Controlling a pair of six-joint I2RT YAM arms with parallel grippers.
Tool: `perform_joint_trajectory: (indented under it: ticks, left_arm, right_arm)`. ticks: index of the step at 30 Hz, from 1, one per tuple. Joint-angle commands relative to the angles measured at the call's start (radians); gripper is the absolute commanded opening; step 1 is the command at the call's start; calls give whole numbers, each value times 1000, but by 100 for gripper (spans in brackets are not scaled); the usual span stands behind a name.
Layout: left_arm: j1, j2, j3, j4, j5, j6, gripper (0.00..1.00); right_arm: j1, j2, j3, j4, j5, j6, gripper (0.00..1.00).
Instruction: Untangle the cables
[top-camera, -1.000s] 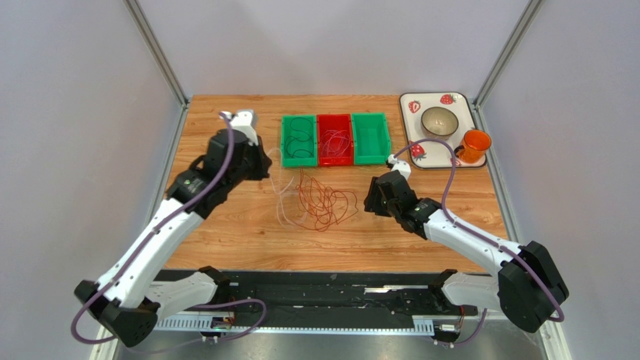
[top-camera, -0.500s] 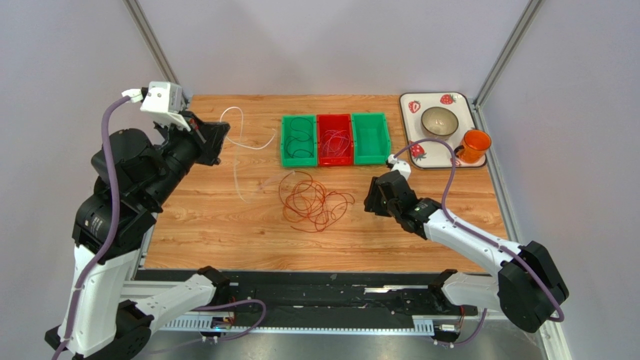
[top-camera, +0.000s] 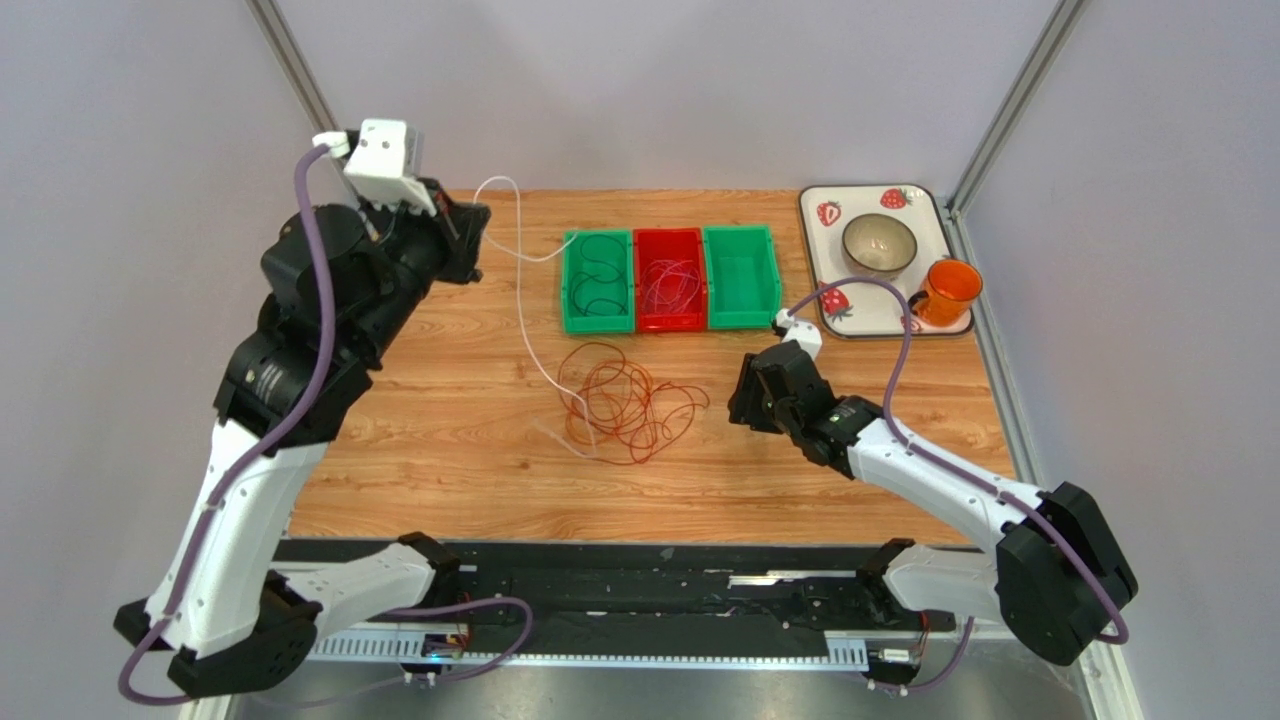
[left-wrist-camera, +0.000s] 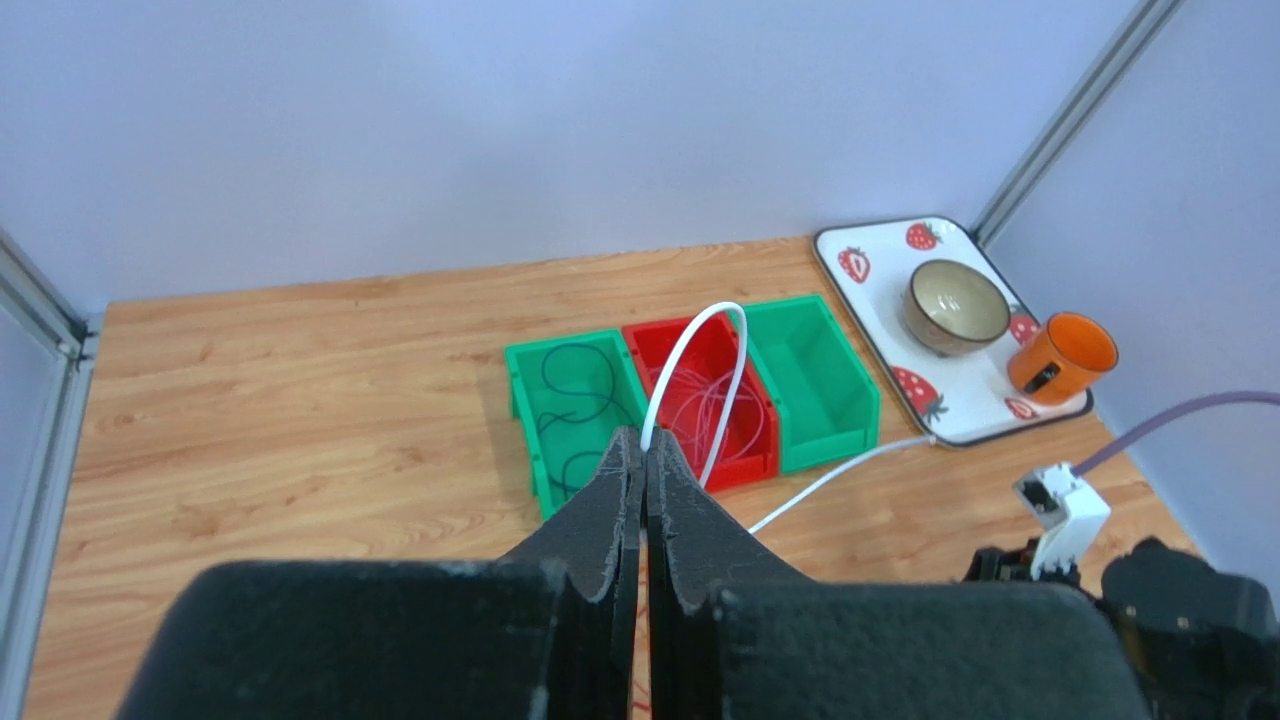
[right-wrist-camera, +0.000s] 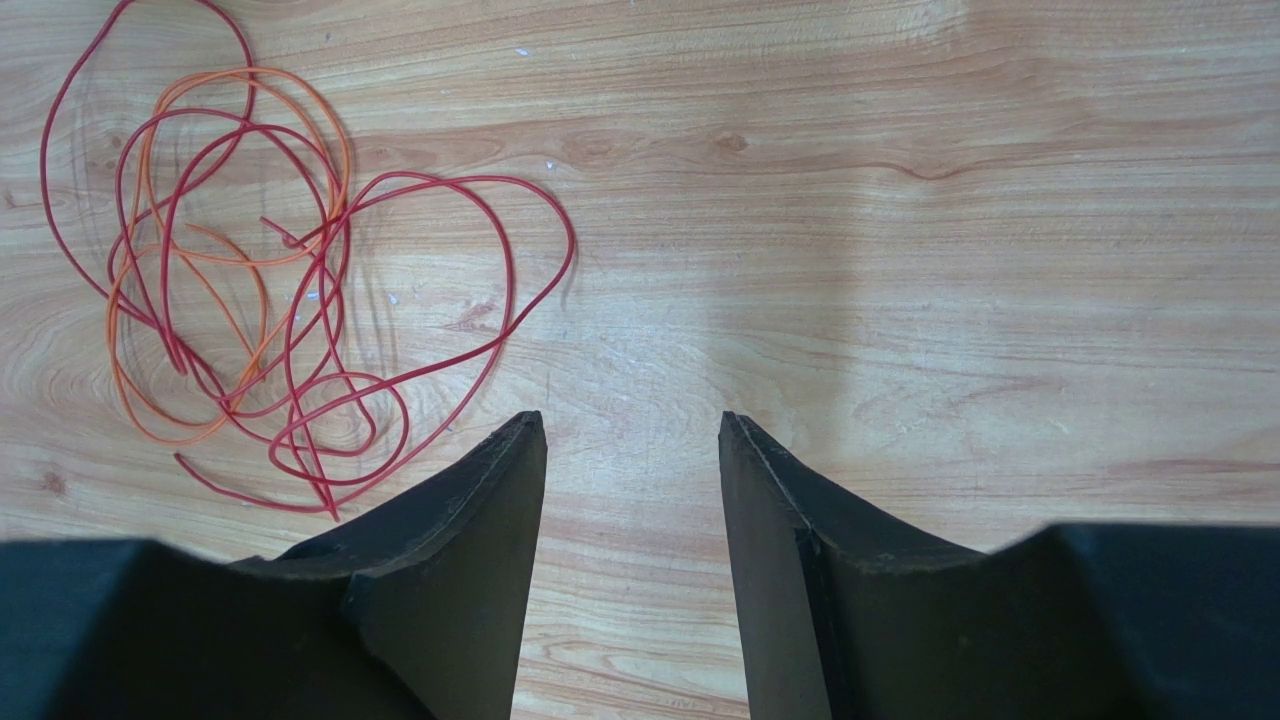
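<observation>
Right, the left gripper (left-wrist-camera: 643, 450) is clenched tight on the white cable (top-camera: 526, 315), jaws pressed together with the strand looping up out of the pinch, and it hangs high over the far-left part of the table (top-camera: 451, 450). From there the white line arcs up and drops steeply towards the near side, its low end lying at the left edge of the red and orange cables (top-camera: 631, 402), which sit in a loose heap mid-table, just near of the red bin (top-camera: 670, 233). The right gripper (right-wrist-camera: 631, 435) hovers low over bare wood just right of that heap, jaws parted and holding nothing. More strands are already in the bins: dark loops in the left green bin (top-camera: 571, 285) and pale ones in the red bin. These wires look feather-light and springy, keeping their curl, so I'd expect a whole loop to drag along if one snags; a pinch near a free end or on an outer loop that stands clear of the heap seems the safest hold. Against half a second ago, the left arm has swung right and a touch higher from the far-left corner, and the white strand's tail has shifted right towards the heap; a full second ago that gripper was lower, but still well above the table. The right arm hasn't budged, and the red heap has barely moved.
</observation>
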Motion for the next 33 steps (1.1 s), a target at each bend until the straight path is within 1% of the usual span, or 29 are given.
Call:
perform_joint_trajectory:
  ticks: [1,7,8,10,11,12,13,15,16,19,21,22,23,25,26,27,28,33]
  left_arm:
    - [1,82,135,99,-22,55,0]
    - [1,221,308,161,-2,72,0]
    - [1,264,333,184,1,78,0]
    - [1,344,420,198,-19,107,0]
    - [2,375,455,204,-66,109,0]
    - [4,408,541,200,-77,121,0]
    - [4,474,586,194,-82,130,0]
    - [4,533,685,201,-78,141,0]
    - [5,579,701,210,-80,138,0]
    - [5,645,701,283,-124,117,0]
    - [7,677,677,335,-152,146,0]
    - [7,706,669,355,-176,150,0]
    - [8,720,663,359,-236,152,0]
    - [18,745,628,373,-272,152,0]
    - [19,743,605,411,-311,155,0]
    - [25,742,553,433,-324,163,0]
    - [30,743,540,445,-328,160,0]
    - [50,743,546,434,-299,138,0]
  right_arm:
    - [-2,-30,-3,42,18,4,50]
    - [-4,-37,-10,50,17,4,50]
    - [-2,-40,-12,50,17,2,50]
    - [-4,-42,-14,53,17,1,50]
    - [-2,-43,-17,53,14,2,50]
    - [-2,-46,-18,56,14,1,50]
    - [-2,-48,-20,58,14,1,50]
    - [-5,-51,-23,59,12,-1,50]
    - [-4,-53,-23,61,12,-1,50]
    - [-2,-54,-26,64,12,-1,50]
    - [-2,-54,-26,64,11,-3,50]
    - [-5,-56,-27,65,11,-3,50]
    - [-4,-57,-27,65,11,-4,50]
    - [-5,-60,-32,68,11,-3,50]
    - [-5,-63,-33,70,9,-4,50]
    - [-5,-65,-35,72,9,-6,50]
    - [-5,-66,-35,73,9,-6,50]
    - [-4,-63,-35,75,8,-6,50]
